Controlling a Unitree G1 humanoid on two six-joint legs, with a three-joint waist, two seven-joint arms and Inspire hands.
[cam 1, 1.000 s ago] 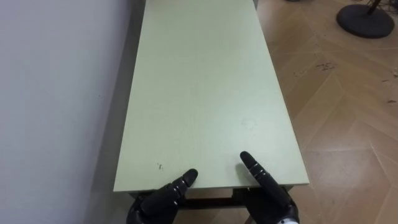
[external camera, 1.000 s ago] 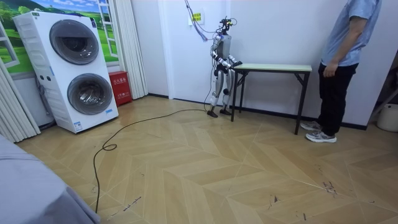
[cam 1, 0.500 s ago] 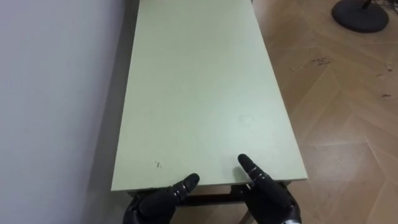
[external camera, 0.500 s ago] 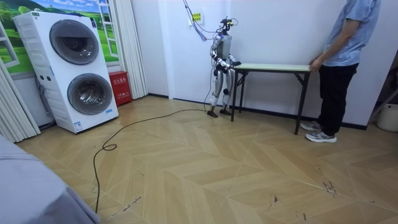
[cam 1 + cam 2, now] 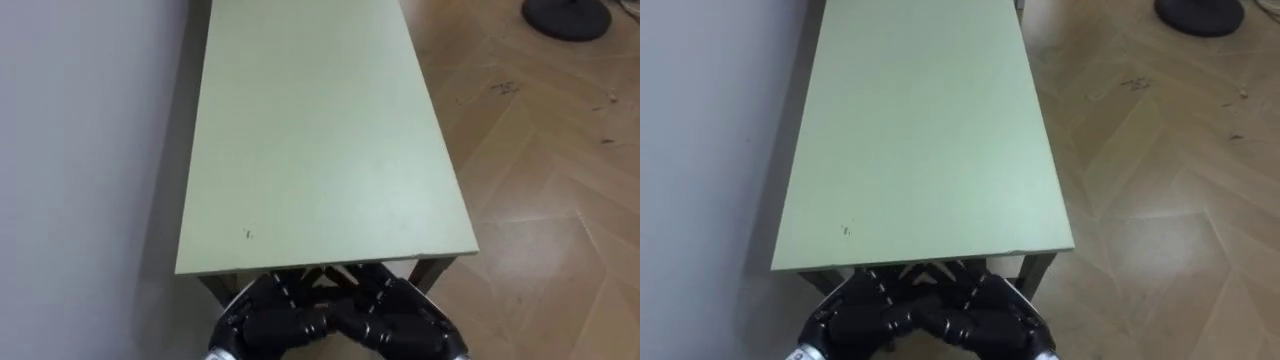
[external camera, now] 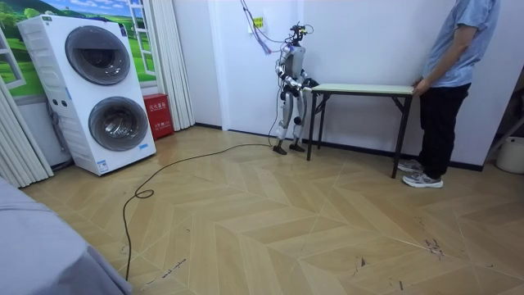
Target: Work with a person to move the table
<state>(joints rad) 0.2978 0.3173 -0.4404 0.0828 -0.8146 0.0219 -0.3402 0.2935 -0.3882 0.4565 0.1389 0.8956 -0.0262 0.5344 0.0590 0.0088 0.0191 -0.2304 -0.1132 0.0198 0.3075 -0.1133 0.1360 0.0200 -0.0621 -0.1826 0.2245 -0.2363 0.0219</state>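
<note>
Room view: person (image 6: 448,51) holds table (image 6: 360,88) far end.

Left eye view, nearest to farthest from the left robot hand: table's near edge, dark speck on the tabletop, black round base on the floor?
1. Table's near edge, just above left robot hand.
2. Dark speck, tabletop's left.
3. Black round base, upper right.

pale green table (image 5: 320,130), tan herringbone floor (image 5: 540,170), white wall (image 5: 80,150)

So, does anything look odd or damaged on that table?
Nothing serious: the table top has one small dark speck near its near left corner, and the wooden floor beside it shows a few scuff marks.
</note>
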